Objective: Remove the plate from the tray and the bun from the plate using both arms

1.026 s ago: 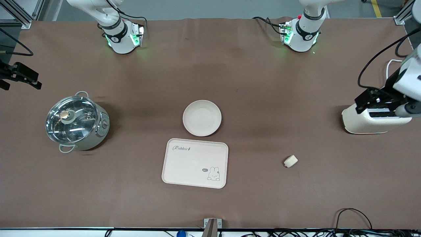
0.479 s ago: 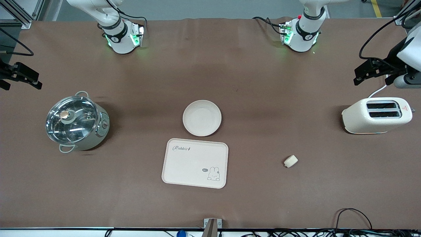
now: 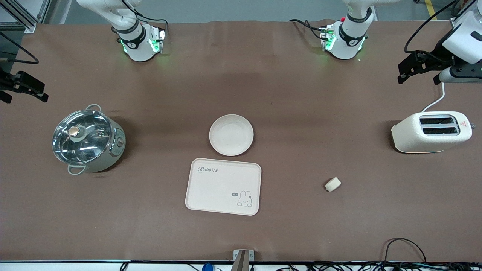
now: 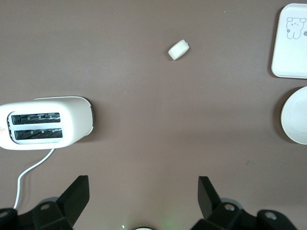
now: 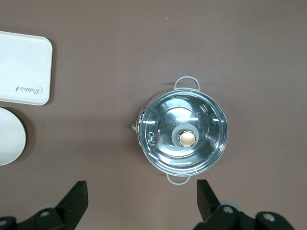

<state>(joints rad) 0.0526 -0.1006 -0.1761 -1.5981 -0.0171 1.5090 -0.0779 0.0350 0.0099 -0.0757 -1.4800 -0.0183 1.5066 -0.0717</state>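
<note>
The round cream plate [image 3: 231,134] lies on the table's middle, just farther from the front camera than the rabbit tray [image 3: 223,186]. The small pale bun [image 3: 333,184] lies on the cloth between the tray and the toaster, nearer the camera. My left gripper [image 3: 408,69] is open and empty, high over bare table at the left arm's end; its wrist view shows the gripper [image 4: 143,196], the bun [image 4: 179,49] and the plate's edge [image 4: 295,122]. My right gripper [image 3: 23,92] is open and empty at the right arm's end; in its wrist view [image 5: 141,199] the plate's edge [image 5: 9,136] shows.
A white toaster [image 3: 431,131] with its cord stands at the left arm's end, also in the left wrist view [image 4: 45,123]. A lidded steel pot [image 3: 87,140] stands at the right arm's end, also in the right wrist view [image 5: 184,136]. Brown cloth covers the table [image 3: 301,113].
My left gripper has moved from over the toaster toward the robots' side of the table, uncovering the toaster. The right arm, plate and bun have not moved.
</note>
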